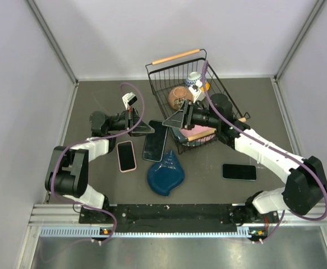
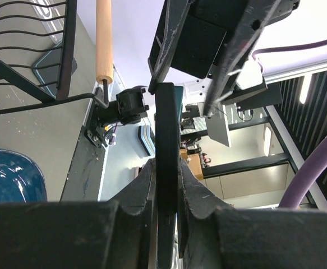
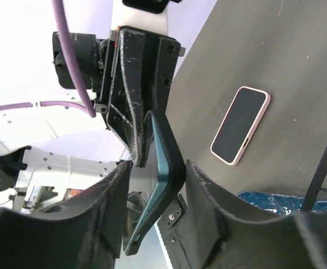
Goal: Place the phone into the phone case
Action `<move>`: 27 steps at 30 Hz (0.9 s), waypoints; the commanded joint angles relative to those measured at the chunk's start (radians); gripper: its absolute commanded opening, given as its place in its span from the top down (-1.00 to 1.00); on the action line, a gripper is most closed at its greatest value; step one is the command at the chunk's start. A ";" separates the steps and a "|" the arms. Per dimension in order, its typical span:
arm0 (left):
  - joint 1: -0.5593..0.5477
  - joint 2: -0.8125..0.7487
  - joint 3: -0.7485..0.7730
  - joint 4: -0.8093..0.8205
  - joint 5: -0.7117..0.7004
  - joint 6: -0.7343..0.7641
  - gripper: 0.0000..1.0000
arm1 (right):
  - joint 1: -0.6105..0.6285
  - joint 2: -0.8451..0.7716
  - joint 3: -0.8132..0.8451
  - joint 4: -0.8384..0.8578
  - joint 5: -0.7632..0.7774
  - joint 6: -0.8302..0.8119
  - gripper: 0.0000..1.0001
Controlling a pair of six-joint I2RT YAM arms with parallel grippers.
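Note:
My left gripper point(image 1: 142, 129) point(image 2: 166, 166) is shut on one end of a dark, phone-sized slab with a black rim and a teal side, the phone case point(image 1: 155, 142) point(image 2: 167, 120) point(image 3: 172, 157). It holds the case lifted off the table. I cannot tell whether a phone sits inside. My right gripper point(image 1: 173, 121) point(image 3: 156, 167) stands open astride the case's other end; its right finger is close against the black rim, and a gap shows on the left. A bare black phone point(image 1: 239, 171) lies flat on the table to the right.
A phone in a pink case point(image 1: 126, 155) point(image 3: 240, 125) lies left of centre. A blue dish point(image 1: 166, 172) sits to the right of it. A black wire basket point(image 1: 219, 92) with a wooden handle, holding a mug, a brown pot and pink items, stands behind the right gripper.

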 commanded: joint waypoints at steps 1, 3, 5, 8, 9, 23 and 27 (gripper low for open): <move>-0.003 -0.033 0.035 0.369 -0.017 -0.008 1.00 | -0.005 -0.004 -0.008 0.130 -0.031 0.056 0.26; -0.003 -0.023 0.038 0.345 -0.018 -0.002 1.00 | -0.007 -0.016 -0.007 0.129 -0.018 0.055 0.52; -0.004 -0.015 0.040 0.330 -0.029 -0.001 1.00 | -0.007 -0.022 -0.002 0.135 0.001 0.048 0.73; -0.004 -0.012 0.040 0.236 -0.030 0.065 1.00 | -0.005 -0.030 0.006 0.161 -0.008 0.048 1.00; -0.004 -0.017 0.032 0.203 -0.030 0.087 1.00 | -0.002 -0.040 0.001 0.173 -0.010 0.042 1.00; -0.016 -0.208 0.170 -0.914 -0.135 0.874 1.00 | 0.032 -0.073 0.052 0.050 -0.027 -0.150 0.61; -0.016 -0.230 0.145 -0.740 -0.136 0.736 1.00 | 0.032 -0.060 0.000 0.151 -0.074 -0.093 0.28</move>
